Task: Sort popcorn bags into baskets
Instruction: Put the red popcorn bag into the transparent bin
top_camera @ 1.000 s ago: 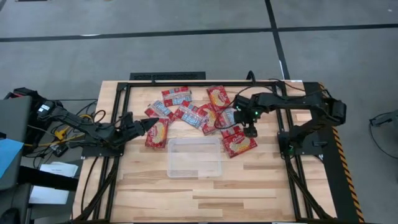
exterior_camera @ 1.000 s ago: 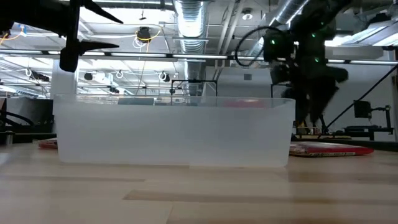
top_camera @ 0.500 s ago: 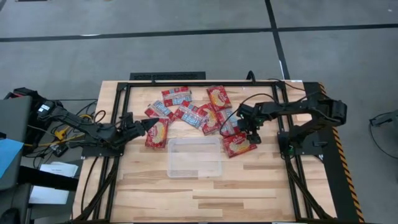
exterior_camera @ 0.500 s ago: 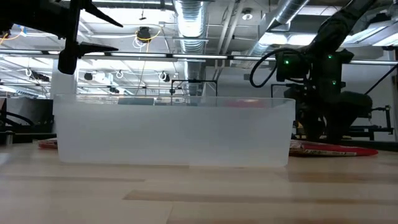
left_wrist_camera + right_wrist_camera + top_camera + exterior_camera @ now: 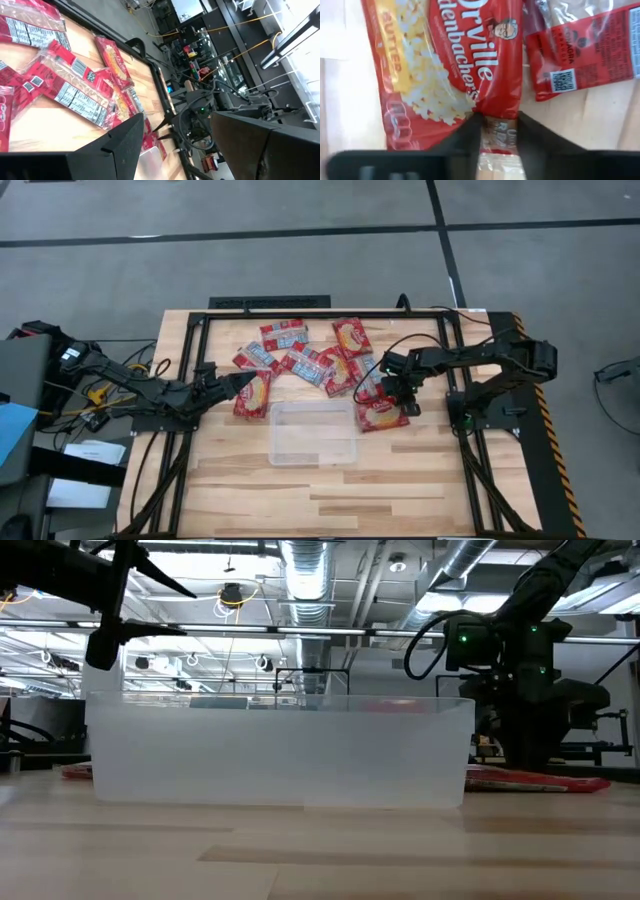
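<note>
Several red popcorn bags (image 5: pixel 300 358) lie flat in a loose pile on the far middle of the table. One more bag (image 5: pixel 252 394) lies left of the clear plastic tray (image 5: pixel 313 450), which shows in the low view (image 5: pixel 280 750) too. Another bag (image 5: pixel 380 416) lies right of the tray. My right gripper (image 5: pixel 405 404) is down at this bag's right end, closing on it. My left gripper (image 5: pixel 236 382) is open and hangs above the table beside the left bag, touching nothing; it shows in the left wrist view (image 5: pixel 190 150). My right gripper comes from above, pointing down, with one finger (image 5: pixel 470 131) on each side of the bag's short end (image 5: pixel 496 131). The end is between them, and the red film creases up toward the fingers. The bag (image 5: pixel 540 781) lies flat on the table.
A black frame (image 5: pixel 300 313) runs round the work area and carries both arm bases. The tray holds nothing. Bare wood (image 5: pixel 330 500) lies near the front edge. Another bag (image 5: pixel 580 45) lies close beside the one my right gripper is closing on.
My right gripper has come down from above the table and a little toward the near edge, onto the right end of the bag beside the tray. My left gripper has stayed about where it was.
</note>
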